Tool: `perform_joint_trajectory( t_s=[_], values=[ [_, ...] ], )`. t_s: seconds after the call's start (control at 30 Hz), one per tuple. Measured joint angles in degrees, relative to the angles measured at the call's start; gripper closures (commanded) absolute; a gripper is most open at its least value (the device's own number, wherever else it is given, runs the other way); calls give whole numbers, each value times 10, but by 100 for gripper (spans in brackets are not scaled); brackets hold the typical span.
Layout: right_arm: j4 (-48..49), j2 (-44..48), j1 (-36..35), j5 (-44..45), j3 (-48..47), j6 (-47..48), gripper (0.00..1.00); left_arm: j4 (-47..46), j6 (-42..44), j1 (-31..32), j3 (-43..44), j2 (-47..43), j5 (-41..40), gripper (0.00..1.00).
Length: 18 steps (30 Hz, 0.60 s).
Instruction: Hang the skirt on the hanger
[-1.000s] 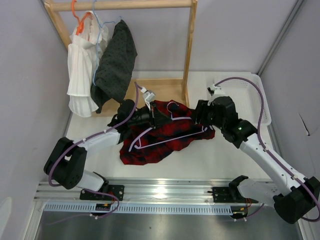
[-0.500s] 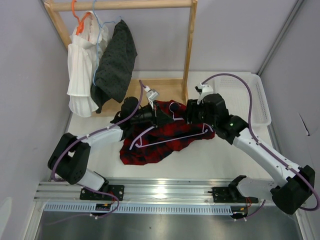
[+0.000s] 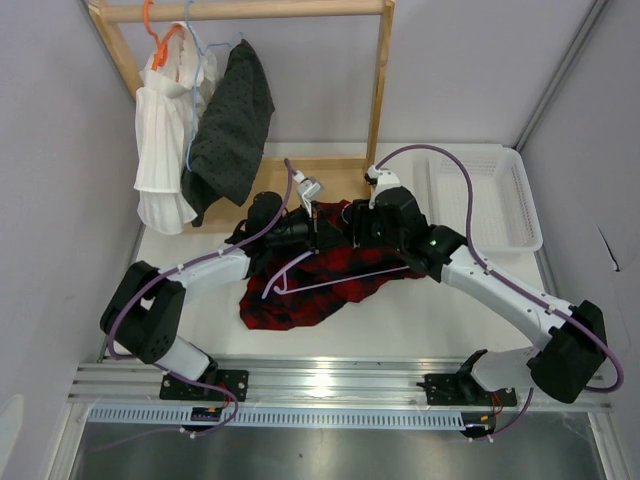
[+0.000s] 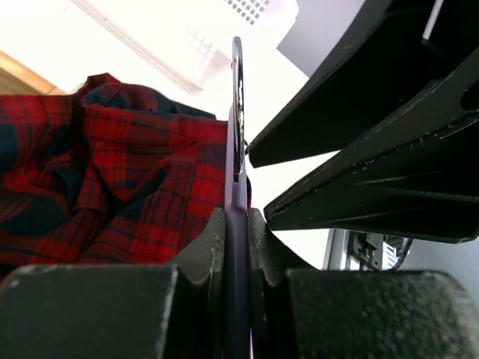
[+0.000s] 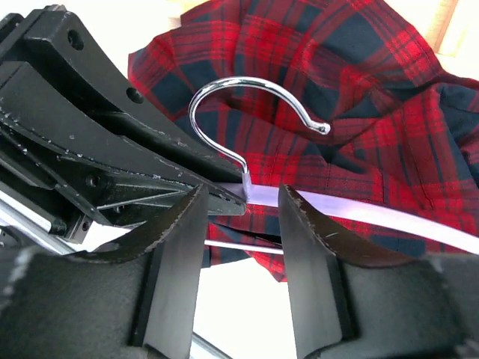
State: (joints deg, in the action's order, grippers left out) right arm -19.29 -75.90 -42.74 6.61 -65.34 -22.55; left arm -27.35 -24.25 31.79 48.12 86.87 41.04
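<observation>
The red-and-black checked skirt (image 3: 300, 298) lies crumpled on the white table, between the two arms. The lilac hanger (image 3: 340, 280) lies over it, hook end toward the back. My left gripper (image 3: 318, 232) is shut on the hanger's neck just below the metal hook; in the left wrist view the lilac neck (image 4: 234, 168) is pinched between my left gripper's (image 4: 236, 223) pads, with the skirt (image 4: 112, 164) behind. My right gripper (image 3: 356, 228) is open. In the right wrist view its jaws (image 5: 241, 224) straddle the hanger (image 5: 359, 215) below the hook (image 5: 247, 86), over the skirt (image 5: 359, 97), not touching it.
A wooden rack (image 3: 378, 100) stands at the back. On it hang a white pleated garment (image 3: 165, 150) on an orange hanger and a dark dotted garment (image 3: 232, 120) on a pale blue hanger. A white basket (image 3: 500, 200) sits at the back right.
My right gripper has swung left across the skirt to the hanger's hook, close beside my left gripper. My left gripper holds the hanger and has barely shifted.
</observation>
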Motion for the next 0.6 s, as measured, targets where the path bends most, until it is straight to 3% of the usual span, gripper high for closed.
perform_joint_trajectory(
  t_s=[0.6],
  values=[
    [4,-34,-14,58,-19,-32,64,9,9,7,5,0,-3,100]
  ],
)
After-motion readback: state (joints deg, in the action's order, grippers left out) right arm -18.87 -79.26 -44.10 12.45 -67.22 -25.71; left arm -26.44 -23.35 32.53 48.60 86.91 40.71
